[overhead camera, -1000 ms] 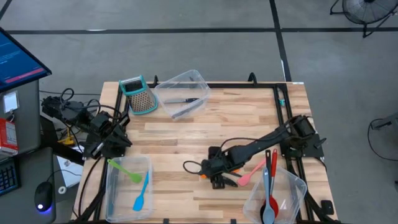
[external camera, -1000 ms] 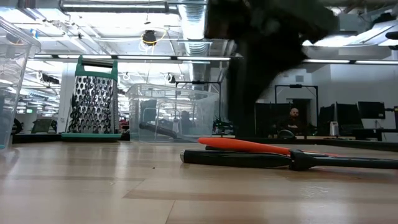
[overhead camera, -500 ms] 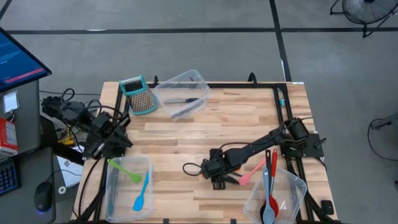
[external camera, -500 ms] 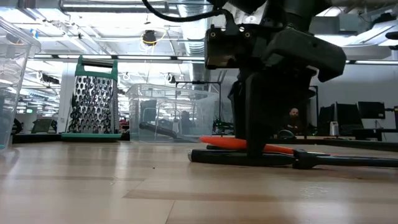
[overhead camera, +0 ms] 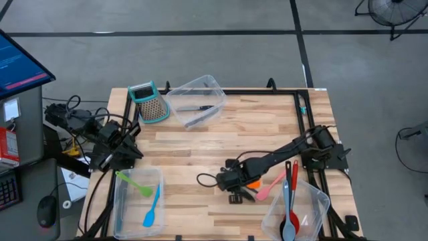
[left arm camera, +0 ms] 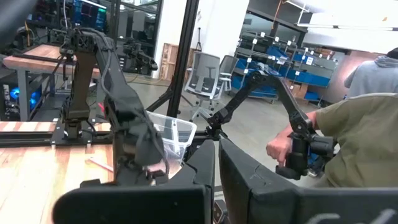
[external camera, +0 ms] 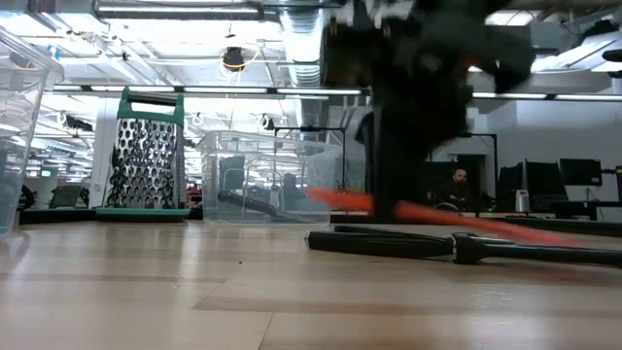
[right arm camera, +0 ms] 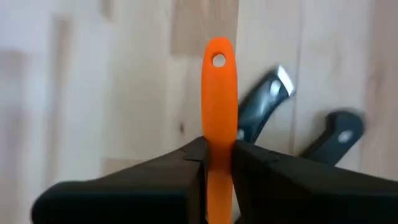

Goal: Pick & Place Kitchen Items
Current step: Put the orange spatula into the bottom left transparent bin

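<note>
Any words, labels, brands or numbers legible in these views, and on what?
None can be read.
Blue monitor screen beside the table: has lines of text, too small to read.
Red item below it: printing too small to read.
Box grater, clear tubs and orange spatula: no visible markings.

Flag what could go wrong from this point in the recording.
1. The right gripper pinches the orange spatula by its narrow handle; a long utensil held that way may swivel or slip when carried.
2. A black-handled knife and a second one lie right beside the grasp, so the lift could drag or knock them.
3. The tub ahead already holds utensils, so the drop may catch on them.
</note>
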